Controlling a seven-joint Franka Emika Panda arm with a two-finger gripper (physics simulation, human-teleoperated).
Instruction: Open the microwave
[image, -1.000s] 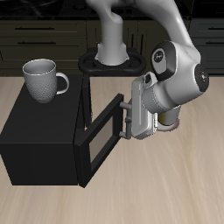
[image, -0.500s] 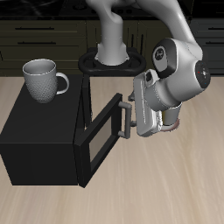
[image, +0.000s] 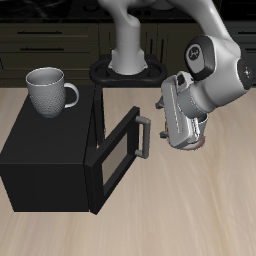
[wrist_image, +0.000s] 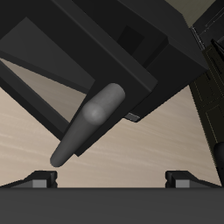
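1. Pale wooden tabletop (image: 200, 210) runs under everything, with dark cabinets behind; a grey ribbed mug (image: 48, 90) stands on top of the microwave (image: 50, 155) at the upper left of the exterior frame.
2. That microwave, a big matte black box, fills the left half of that frame, and its door (image: 115, 160) stands swung partway out toward the middle, hinged at the front corner.
3. Its grey bar handle (image: 143, 135) sits on the door's free edge, the natural place to pull from.
4. My gripper (image: 160, 130) hangs just beside that handle and clear of it; in my wrist view the bar (wrist_image: 92, 121) lies ahead of my fingertips (wrist_image: 39, 178), which sit wide apart with nothing between them.
5. I judge the door open enough to count, though it could swing wider; I am holding nothing, which suits backing off without dragging it shut.
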